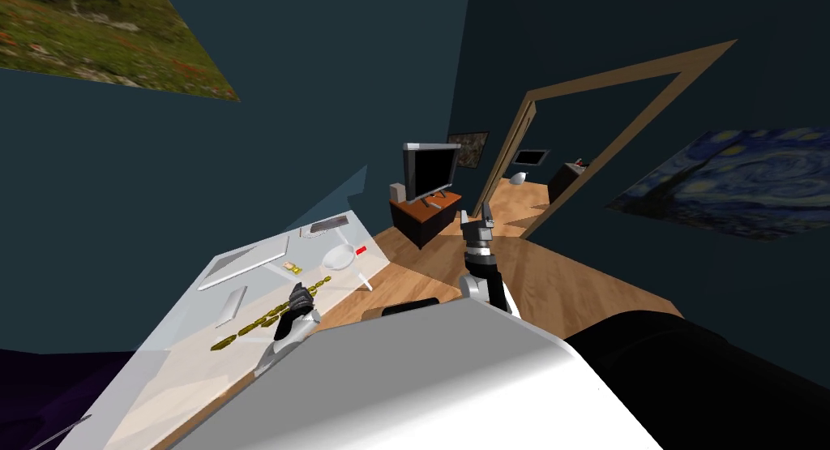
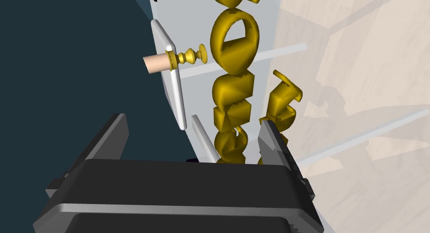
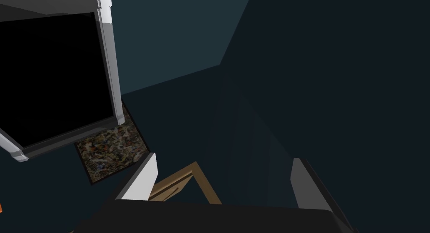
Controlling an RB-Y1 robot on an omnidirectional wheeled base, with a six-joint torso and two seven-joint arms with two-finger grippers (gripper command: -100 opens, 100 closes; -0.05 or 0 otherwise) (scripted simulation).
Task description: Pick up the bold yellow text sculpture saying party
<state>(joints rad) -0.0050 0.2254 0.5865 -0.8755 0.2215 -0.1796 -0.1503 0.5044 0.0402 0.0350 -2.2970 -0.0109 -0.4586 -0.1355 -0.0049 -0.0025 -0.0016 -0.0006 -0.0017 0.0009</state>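
While the left gripper hovered over the glass table, the yellow text sculpture lay along it, right beneath. Closer in, its fingers stood spread — letters between them (nearer one blade). Right gripper — spread too.

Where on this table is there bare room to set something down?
Free: the table end nearest the robot, beyond the yellow text sculpture and small grey slab. Crowded: the far half, with the long grey slab, candlestick, bowl and left gripper at the sculpture.
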